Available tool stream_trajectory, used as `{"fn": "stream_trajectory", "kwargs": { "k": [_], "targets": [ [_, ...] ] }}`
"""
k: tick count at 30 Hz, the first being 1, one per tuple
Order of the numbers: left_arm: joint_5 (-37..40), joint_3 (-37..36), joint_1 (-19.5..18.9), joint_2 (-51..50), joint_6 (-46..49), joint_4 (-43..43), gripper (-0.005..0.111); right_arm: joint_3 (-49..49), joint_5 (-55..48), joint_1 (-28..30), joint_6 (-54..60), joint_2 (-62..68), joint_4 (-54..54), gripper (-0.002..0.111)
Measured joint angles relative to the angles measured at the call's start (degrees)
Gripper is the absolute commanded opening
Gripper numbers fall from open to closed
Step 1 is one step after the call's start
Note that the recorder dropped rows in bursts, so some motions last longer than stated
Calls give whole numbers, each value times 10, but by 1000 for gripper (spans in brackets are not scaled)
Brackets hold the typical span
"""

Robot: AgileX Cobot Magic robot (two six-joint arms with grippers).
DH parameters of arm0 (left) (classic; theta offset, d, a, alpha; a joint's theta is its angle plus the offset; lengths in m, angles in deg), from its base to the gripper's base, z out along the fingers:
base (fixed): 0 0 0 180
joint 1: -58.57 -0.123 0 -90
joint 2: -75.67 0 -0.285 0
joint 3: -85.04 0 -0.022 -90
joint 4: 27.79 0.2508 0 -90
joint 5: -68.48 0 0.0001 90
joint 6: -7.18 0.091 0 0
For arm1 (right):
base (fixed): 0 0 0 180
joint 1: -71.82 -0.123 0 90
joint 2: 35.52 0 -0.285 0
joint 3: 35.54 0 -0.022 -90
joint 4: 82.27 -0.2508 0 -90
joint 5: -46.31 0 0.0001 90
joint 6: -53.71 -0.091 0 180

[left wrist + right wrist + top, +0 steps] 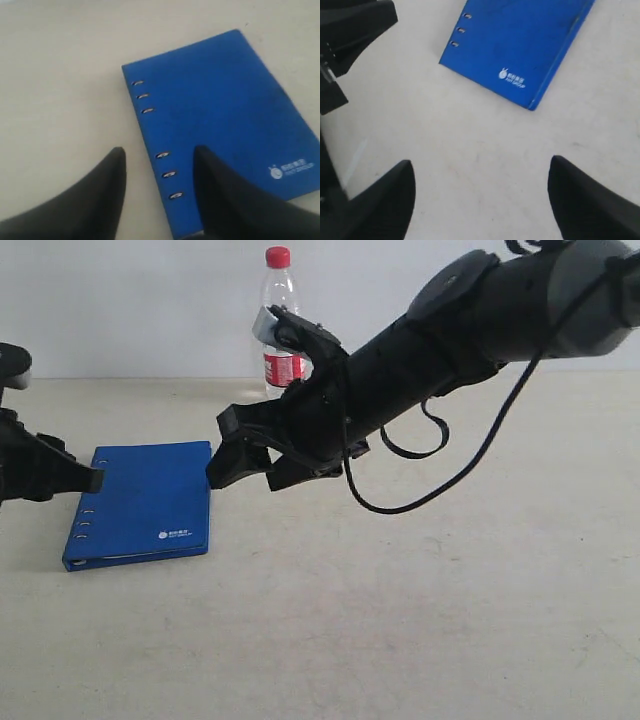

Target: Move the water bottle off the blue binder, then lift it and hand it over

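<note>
The water bottle, clear with a red cap, stands upright on the table at the back, off the binder; my right arm hides its lower part. The blue binder lies flat at the front left. My right gripper hangs open just past the binder's right edge, with only bare table between its fingers; the binder lies ahead of it. My left gripper is raised over the binder's left edge, open, its fingers straddling the slotted spine of the binder.
The pale tabletop stretches wide to the front and right. A black cable loops down below my right arm. A white wall closes the back. The left gripper shows in the right wrist view.
</note>
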Motion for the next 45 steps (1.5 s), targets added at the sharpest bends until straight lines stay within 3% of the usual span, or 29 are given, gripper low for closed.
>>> {"fn": "stream_trajectory", "kwargs": {
  "k": [4, 13, 20, 30, 35, 39, 45],
  "targets": [
    [14, 29, -30, -61, -21, -4, 40, -26, -5, 0, -2, 44, -1, 66],
    [144, 72, -115, -118, -118, -7, 41, -155, -70, 11, -25, 161, -27, 66],
    [287, 78, -175, -176, -146, -9, 70, -257, -117, 18, -21, 241, -72, 66],
    [282, 84, -195, -228, -123, -9, 71, -279, -64, 18, -21, 278, -79, 66],
    [342, 90, -195, -241, -112, -9, 71, -282, -59, 18, -17, 312, -100, 66],
    [415, 96, -197, -256, -110, -9, 71, -284, -92, 19, 23, 336, -162, 66],
    [454, 106, -203, -268, -108, -10, 71, -285, -215, 28, 130, 357, -233, 66]
  ]
}}
